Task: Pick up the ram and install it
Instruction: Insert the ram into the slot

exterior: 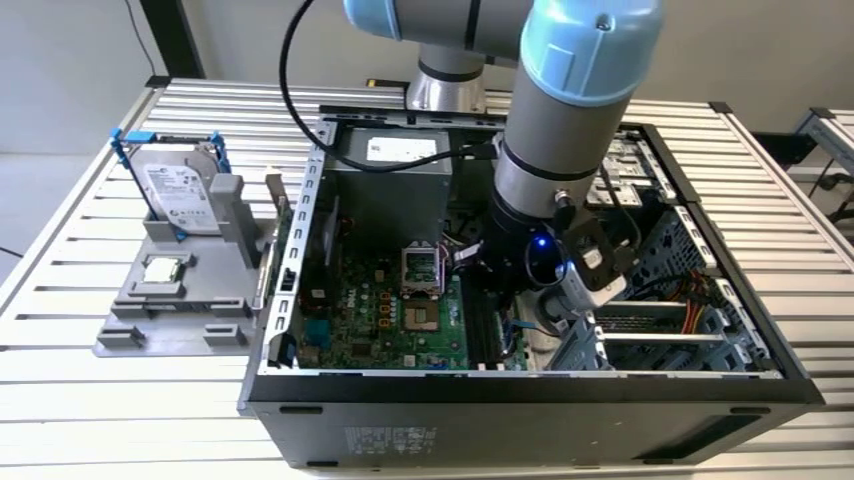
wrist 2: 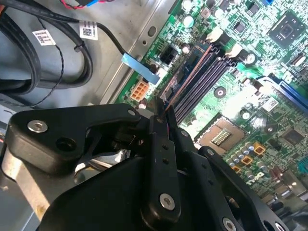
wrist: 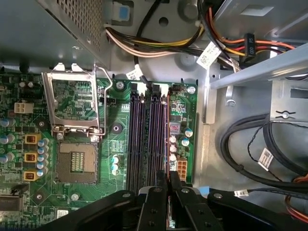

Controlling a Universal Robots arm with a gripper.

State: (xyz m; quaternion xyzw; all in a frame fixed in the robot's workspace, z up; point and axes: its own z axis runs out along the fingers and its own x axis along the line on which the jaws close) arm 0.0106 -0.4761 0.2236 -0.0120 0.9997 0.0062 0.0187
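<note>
Right now you are in the install step, not the pick-up: the arm [exterior: 561, 120] reaches down into the open computer case [exterior: 534, 385] on the bench [exterior: 80, 400], over the motherboard [wrist: 113, 127]. In the first wrist view the gripper [wrist: 168, 175] is drawn narrow, its two fingers pinched on the ram [wrist: 166, 139], which you see edge-on as a thin reddish line. It lies along the outermost of the black memory slots [wrist: 144, 139], the one on the board's outer edge beside the small orange connector [wrist: 181, 166]. The second wrist view shows the same line-up, with the ram [wrist 2: 185, 77] running out from the gripper [wrist 2: 161, 108] straight along that slot.

Whether the lower edge is already in the slot or just above it, you cannot tell from these views (the stick hides its own contact line).

By my judgement, this step calls for keeping the stick upright and parallel to the slot, with even pressure along its length. A tilt could jam one end. Check the pale latches [wrist: 137, 87] at the slot ends too.
</note>
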